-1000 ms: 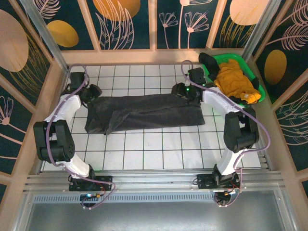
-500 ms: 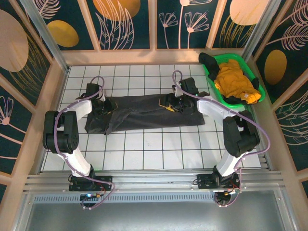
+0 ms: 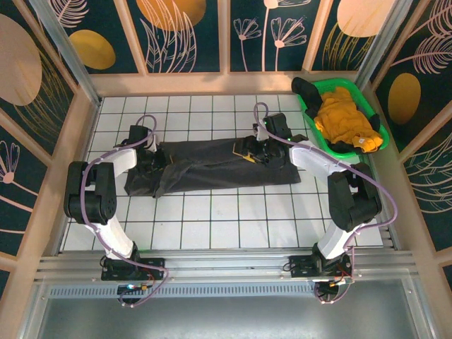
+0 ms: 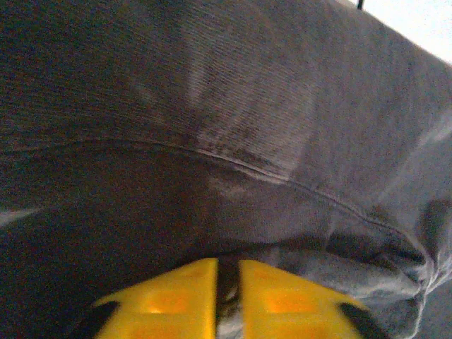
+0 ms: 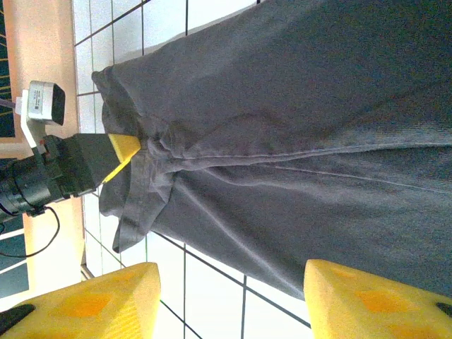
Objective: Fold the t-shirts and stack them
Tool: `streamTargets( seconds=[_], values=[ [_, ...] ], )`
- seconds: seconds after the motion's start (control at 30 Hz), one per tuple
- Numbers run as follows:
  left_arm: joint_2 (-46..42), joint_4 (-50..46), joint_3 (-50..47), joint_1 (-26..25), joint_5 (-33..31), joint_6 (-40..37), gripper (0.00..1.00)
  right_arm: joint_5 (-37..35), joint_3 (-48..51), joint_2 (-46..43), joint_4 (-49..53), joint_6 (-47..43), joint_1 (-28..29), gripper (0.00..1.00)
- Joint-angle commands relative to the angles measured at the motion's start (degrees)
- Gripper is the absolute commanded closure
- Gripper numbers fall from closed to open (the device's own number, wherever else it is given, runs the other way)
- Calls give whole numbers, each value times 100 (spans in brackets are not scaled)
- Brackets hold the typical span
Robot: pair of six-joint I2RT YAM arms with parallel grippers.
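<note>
Charcoal trousers (image 3: 212,166) pinched in left claw (image 4: 227,268); mustard t-shirt (image 3: 345,119) bears unreadable white tag (image 3: 362,142).

**What Surrounds the Work**

We see a white surface (image 3: 212,219) ruled into square tiles by thin dark lines; the same grid shows in the right wrist view (image 5: 212,296). At its far right corner sits a green plastic tray (image 3: 337,147), set at an angle to the grid. A pale wooden frame (image 3: 212,83) borders the surface at the back and along both sides. Above it we find dark blue wall panels (image 3: 183,35) printed with golden ovals and pale line-drawn leaves and flowers. Along the near edge runs a ribbed metal rail (image 3: 226,265), and nearer still lies a flat grey metal sheet (image 3: 226,318).
</note>
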State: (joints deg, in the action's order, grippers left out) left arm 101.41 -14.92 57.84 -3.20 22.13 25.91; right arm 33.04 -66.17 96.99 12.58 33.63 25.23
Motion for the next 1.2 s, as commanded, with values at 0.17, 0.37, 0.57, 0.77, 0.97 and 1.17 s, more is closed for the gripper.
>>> streamTargets(
  seconds=[0.17,0.37,0.57,0.77,0.97,1.17],
  values=[
    [-907,18,-405,-400,34,403,100,-89,20,-224,-11,56,-25,45],
    [-1593,-105,-873,-1020,36,941,100,-260,92,-345,-11,98,-118,47],
    [-1822,-168,-1279,-1509,106,1212,100,-212,51,-330,34,43,-181,47],
    [-1706,436,-1591,-1852,359,1728,100,-201,160,-344,52,47,-174,47],
    [-1679,791,-1662,-2000,500,2144,55,-192,342,-383,34,47,-169,47],
    [-2130,-179,-1227,-1992,-431,2041,74,-218,499,-401,-70,106,-150,49]
  ],
)
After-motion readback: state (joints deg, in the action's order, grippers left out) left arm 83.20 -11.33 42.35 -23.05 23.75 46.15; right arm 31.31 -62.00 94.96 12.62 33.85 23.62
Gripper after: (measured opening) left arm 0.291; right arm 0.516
